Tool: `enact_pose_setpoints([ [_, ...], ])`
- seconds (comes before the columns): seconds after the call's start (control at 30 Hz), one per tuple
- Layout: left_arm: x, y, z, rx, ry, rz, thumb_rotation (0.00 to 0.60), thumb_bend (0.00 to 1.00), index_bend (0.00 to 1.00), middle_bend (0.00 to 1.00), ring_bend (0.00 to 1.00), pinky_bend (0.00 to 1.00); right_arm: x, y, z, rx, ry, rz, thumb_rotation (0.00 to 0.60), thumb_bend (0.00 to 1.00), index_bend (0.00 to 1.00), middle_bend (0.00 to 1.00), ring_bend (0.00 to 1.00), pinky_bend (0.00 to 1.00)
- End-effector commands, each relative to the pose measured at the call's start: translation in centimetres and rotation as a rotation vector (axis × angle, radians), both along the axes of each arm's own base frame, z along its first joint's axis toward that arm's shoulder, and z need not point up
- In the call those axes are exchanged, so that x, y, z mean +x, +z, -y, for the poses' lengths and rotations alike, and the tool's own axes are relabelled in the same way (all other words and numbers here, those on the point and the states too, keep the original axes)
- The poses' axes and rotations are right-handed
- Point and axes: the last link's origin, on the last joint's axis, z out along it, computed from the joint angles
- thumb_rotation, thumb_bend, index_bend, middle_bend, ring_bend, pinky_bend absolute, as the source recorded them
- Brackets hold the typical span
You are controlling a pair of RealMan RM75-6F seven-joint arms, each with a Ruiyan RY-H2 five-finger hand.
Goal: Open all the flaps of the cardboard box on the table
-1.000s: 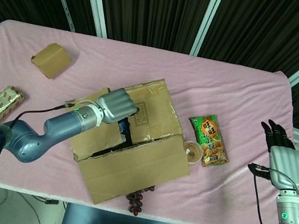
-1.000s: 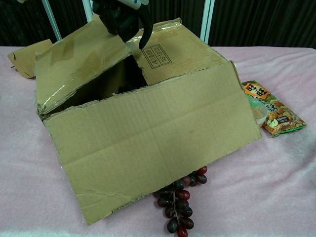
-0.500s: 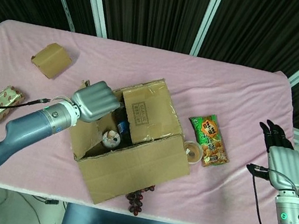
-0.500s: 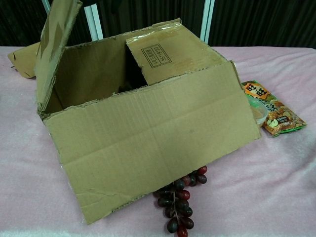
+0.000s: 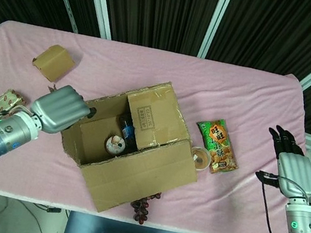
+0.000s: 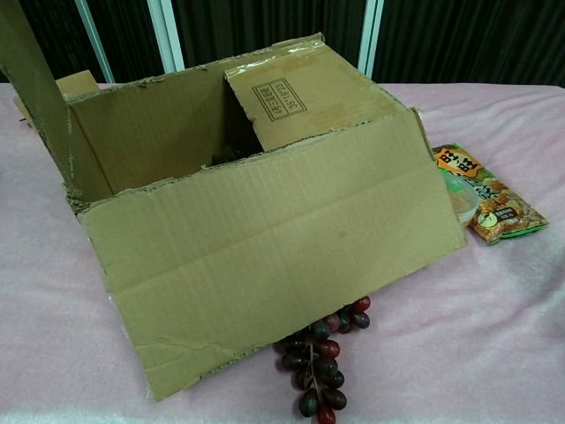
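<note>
The cardboard box (image 5: pixel 135 161) sits mid-table. Its front flap (image 6: pixel 265 265) hangs outward toward me. The right flap (image 5: pixel 152 116) still lies folded over the opening, printed label up. The left flap (image 6: pixel 40 97) stands nearly upright, leaning outward. My left hand (image 5: pixel 60 109) is at the box's left side with its fingers curled on that flap; the chest view does not show this hand. Inside the box I see a dark bottle (image 5: pixel 127 131) and a round cup (image 5: pixel 116 143). My right hand (image 5: pixel 292 162) hovers over the table's right edge, fingers straight, holding nothing.
A snack packet (image 5: pixel 217 144) and a small round tub (image 5: pixel 199 156) lie right of the box. Dark grapes (image 6: pixel 322 371) poke out under the front flap. A small cardboard carton (image 5: pixel 53 62) and a gold-red wrapped pack (image 5: pixel 2 106) lie at the left.
My left hand has swung left and outward, taking the left flap from lying over the opening to standing upright. The box's inside is now exposed. The right hand stayed put.
</note>
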Motion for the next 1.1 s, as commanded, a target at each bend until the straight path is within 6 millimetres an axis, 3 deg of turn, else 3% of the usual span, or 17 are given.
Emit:
enact_pose_setpoints([
  [0.03, -1.7, 1.2, 1.7, 0.023, 0.042, 0.005, 0.600, 1.00, 0.35, 0.59, 0.46, 0.53, 0.0, -0.1, 0.0, 0.004, 0.001, -0.001, 0.600, 0.19, 0.00, 0.00, 0.00, 0.25],
  [0.47, -7.5, 3.9, 5.2, 0.111, 0.187, 0.038, 0.600, 0.98, 0.33, 0.56, 0.44, 0.50, 0.3, -0.7, -0.3, 0.027, 0.009, -0.014, 0.600, 0.19, 0.00, 0.00, 0.00, 0.25],
  [0.53, -9.0, 4.2, 5.6, 0.132, 0.227, 0.068, 0.600, 0.89, 0.28, 0.50, 0.38, 0.43, 0.3, -0.8, -0.3, 0.029, 0.008, -0.015, 0.600, 0.19, 0.00, 0.00, 0.00, 0.25],
  [0.67, -11.8, 4.4, 6.1, 0.204, 0.271, 0.166, 0.600, 0.52, 0.13, 0.24, 0.16, 0.23, 0.6, -0.8, -0.3, 0.028, 0.019, -0.008, 0.600, 0.21, 0.00, 0.00, 0.00, 0.25],
  [0.77, -13.7, 4.2, 6.5, 0.276, 0.283, 0.243, 0.600, 0.35, 0.05, 0.10, 0.04, 0.11, 0.9, -0.9, -0.4, 0.032, 0.033, -0.003, 0.600, 0.22, 0.00, 0.00, 0.00, 0.25],
  [0.9, -16.2, 3.5, 7.3, 0.394, 0.315, 0.378, 0.600, 0.27, 0.02, 0.02, 0.00, 0.07, 1.7, -0.9, -0.2, 0.052, 0.073, -0.018, 0.600, 0.24, 0.00, 0.00, 0.00, 0.25],
  [1.1, -19.8, 2.1, 8.3, 0.582, 0.332, 0.525, 0.600, 0.27, 0.01, 0.02, 0.00, 0.06, 5.0, -0.9, 0.8, 0.113, 0.195, -0.019, 0.600, 0.29, 0.00, 0.00, 0.00, 0.25],
])
